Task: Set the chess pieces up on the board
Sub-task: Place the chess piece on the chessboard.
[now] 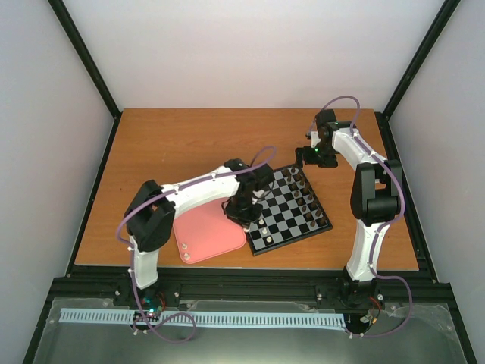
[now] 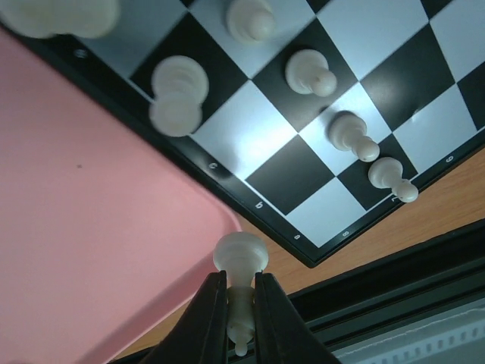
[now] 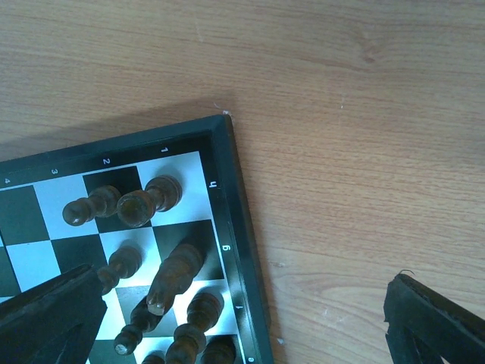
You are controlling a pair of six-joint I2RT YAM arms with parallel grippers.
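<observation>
My left gripper (image 2: 241,307) is shut on a pale cream chess piece (image 2: 240,256), held by its stem with the round base sticking out past the fingertips. It hangs over the seam between the pink tray (image 2: 83,227) and the board (image 2: 250,201), near the board's left edge (image 1: 251,227). Several cream chess pieces (image 2: 311,73) stand on the board's near squares. My right gripper (image 3: 242,326) is open wide over the board's far right corner (image 3: 235,197), nothing between its fingers (image 3: 53,318). In the top view it sits at the board's far corner (image 1: 314,155).
Dark brown pieces (image 3: 155,199) fill the board's right-hand rows, all of them upright. Two small cream pieces (image 1: 186,250) lie on the tray's near left corner. The table's black front rail (image 2: 394,288) runs just in front of the board.
</observation>
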